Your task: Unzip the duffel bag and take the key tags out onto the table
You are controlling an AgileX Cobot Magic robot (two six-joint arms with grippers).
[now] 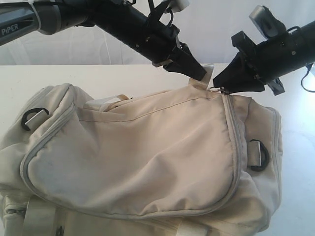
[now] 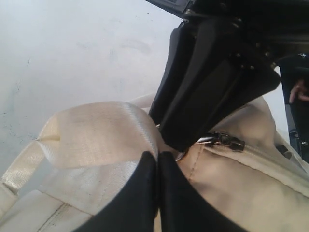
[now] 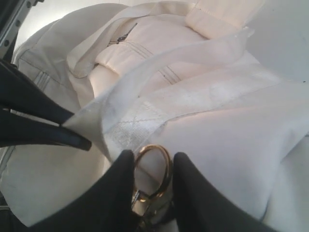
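A cream-white duffel bag [image 1: 147, 157] lies on its side across a white tabletop [image 1: 98, 73], filling most of the exterior view. A black D-ring [image 1: 32, 118] hangs at its left end. The grey-piped zipper [image 1: 236, 147] runs shut along all of its visible length.

Reaching in from the upper left, the left claw [image 1: 199, 73] comes down at the top edge of the bag. Its two black fingers are pressed tight together, pinching a satin-white strap [image 2: 91, 140]. In the left wrist view the strap bulges out in a loop just beside the closed tips.

Just right of it, almost tip to tip, the right claw [image 1: 220, 83] comes in from the upper right and meets the bag where the zipper begins. In the right wrist view its fingers are parted on either side of the gold ring of the zipper pull [image 3: 153, 166], without gripping it. The left wrist view shows the metal slider [image 2: 224, 141] sitting right at that claw's tip.

A second black D-ring [image 1: 259, 157] rests against the bag's right end, with bare tabletop beyond it.
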